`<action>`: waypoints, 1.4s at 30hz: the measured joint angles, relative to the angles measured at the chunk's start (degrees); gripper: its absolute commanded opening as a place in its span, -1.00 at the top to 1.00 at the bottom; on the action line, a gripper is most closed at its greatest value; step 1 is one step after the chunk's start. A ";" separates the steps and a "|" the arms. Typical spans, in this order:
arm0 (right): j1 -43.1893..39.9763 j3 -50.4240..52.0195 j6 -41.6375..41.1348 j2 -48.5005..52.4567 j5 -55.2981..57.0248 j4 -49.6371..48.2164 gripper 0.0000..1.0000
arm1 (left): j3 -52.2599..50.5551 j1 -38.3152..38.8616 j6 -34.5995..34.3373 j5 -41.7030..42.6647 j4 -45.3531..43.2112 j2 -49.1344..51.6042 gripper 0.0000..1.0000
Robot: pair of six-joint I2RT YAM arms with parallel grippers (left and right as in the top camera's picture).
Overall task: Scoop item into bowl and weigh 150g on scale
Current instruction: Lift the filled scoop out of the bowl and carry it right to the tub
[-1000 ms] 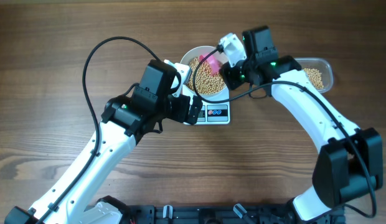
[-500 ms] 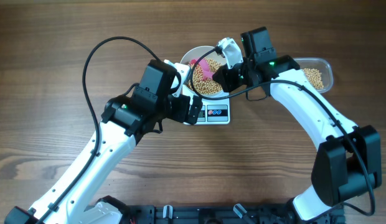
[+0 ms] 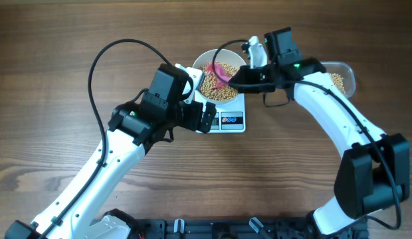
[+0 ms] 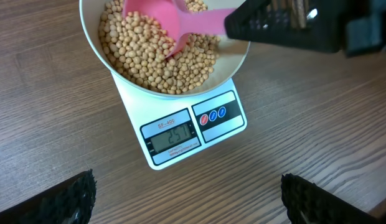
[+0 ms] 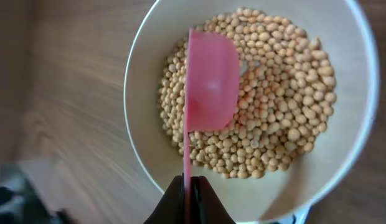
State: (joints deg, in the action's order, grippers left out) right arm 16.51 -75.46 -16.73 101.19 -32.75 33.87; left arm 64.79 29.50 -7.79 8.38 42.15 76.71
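The white bowl (image 3: pixel 198 66) stands on the small white scale (image 3: pixel 231 121), holding many tan beans (image 3: pixel 209 86). My right gripper (image 3: pixel 235 79) is at the bowl's right rim, shut on the thin handle of a pink scoop (image 3: pixel 222 70). In the right wrist view the scoop (image 5: pixel 211 81) rests on the beans (image 5: pixel 280 112), its handle pinched in the gripper (image 5: pixel 188 200). My left gripper (image 4: pixel 193 211) hovers open over bare wood just in front of the scale (image 4: pixel 233 124), whose display shows digits. Nothing is between its fingertips (image 4: pixel 75 199).
A clear plastic tub (image 3: pixel 349 72) with more beans lies at the back right, behind my right arm. My left arm's black cable loops over the wood at the left. The dark base rail runs along the table's near edge.
My right wrist has turned, and the pink scoop now lies flatter and further over the beans. The left arm has stayed put.
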 measured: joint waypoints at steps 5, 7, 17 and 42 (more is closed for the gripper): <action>-4.59 0.00 -6.23 0.00 -5.88 0.00 0.91 | 0.00 0.00 -0.02 0.00 0.00 0.00 -1.00; -6.45 0.00 -8.63 0.00 -8.66 0.00 0.92 | 0.00 0.00 0.00 0.00 0.00 0.00 -1.00; -12.92 0.00 -14.21 0.00 -21.29 -1.44 0.91 | 0.00 0.00 -0.02 0.00 0.02 0.00 -1.00; -45.86 -0.07 -4.52 -6.67 -30.25 2.95 0.91 | 0.00 0.00 -0.02 0.00 0.00 0.00 -1.00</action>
State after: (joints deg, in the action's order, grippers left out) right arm -29.34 -75.53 -21.26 94.52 -63.00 36.82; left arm 64.79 29.50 -7.81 8.38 42.15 76.71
